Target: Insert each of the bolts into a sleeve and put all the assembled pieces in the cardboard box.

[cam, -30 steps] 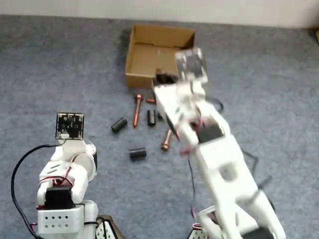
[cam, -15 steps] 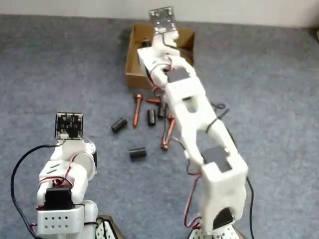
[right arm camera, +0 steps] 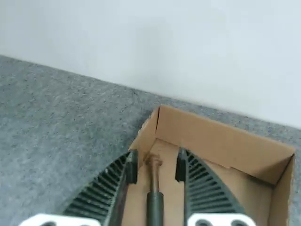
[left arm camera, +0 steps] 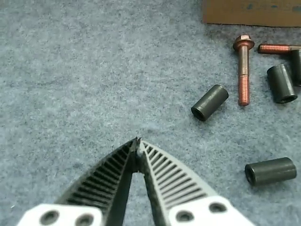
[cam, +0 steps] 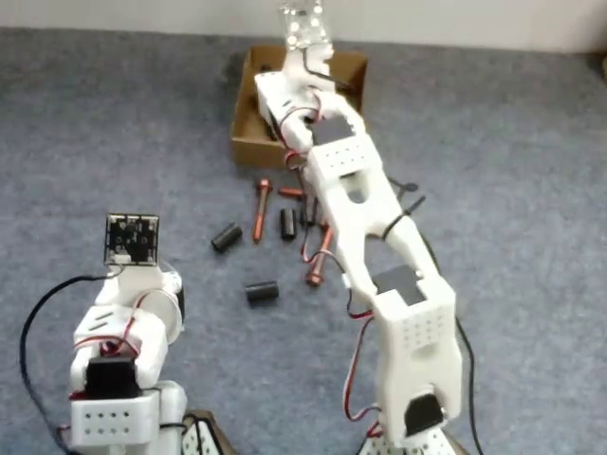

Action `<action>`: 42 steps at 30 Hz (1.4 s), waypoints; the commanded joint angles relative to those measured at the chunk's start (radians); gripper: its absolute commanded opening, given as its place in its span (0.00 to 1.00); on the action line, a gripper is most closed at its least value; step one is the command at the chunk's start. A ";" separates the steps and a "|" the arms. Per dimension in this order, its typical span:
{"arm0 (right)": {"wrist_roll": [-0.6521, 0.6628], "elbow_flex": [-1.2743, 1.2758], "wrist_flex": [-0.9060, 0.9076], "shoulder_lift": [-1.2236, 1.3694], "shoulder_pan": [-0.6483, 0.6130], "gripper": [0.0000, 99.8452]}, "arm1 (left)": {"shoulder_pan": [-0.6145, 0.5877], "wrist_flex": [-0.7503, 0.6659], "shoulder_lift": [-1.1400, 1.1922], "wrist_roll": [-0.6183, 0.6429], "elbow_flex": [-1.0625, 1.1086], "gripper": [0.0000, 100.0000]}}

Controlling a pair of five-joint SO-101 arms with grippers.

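Note:
My right gripper (right arm camera: 154,165) hangs open over the cardboard box (right arm camera: 221,141). A copper bolt pushed into a black sleeve (right arm camera: 154,197) lies lengthwise between its fingers, apart from both. In the high view the right arm (cam: 351,190) stretches across the floor to the box (cam: 248,142). My left gripper (left arm camera: 137,142) is shut on nothing, low over the carpet. Ahead of it lie a long bolt (left arm camera: 243,70), a second bolt (left arm camera: 275,48) and four black sleeves (left arm camera: 209,102) (left arm camera: 281,83) (left arm camera: 271,171).
Grey carpet covers the floor. Loose bolts (cam: 261,209) (cam: 318,261) and sleeves (cam: 226,237) (cam: 262,292) (cam: 287,223) lie between the box and the left arm (cam: 128,322). A pale wall (right arm camera: 188,47) rises behind the box. Red wires run along the right arm.
The right arm has swung from above the loose parts out to the box, and the box has slid slightly left. The left arm has kept still.

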 commanded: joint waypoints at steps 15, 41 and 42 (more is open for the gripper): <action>0.015 -0.186 0.868 -0.229 -0.033 0.13 | -0.010 -0.021 -0.008 -0.003 -0.004 0.01; 0.417 0.341 1.221 -0.565 -0.274 0.13 | -0.193 -0.069 -0.007 0.000 -0.010 0.01; 0.417 0.412 1.182 -0.601 -0.292 0.13 | -0.202 -0.066 -0.005 0.000 -0.021 0.01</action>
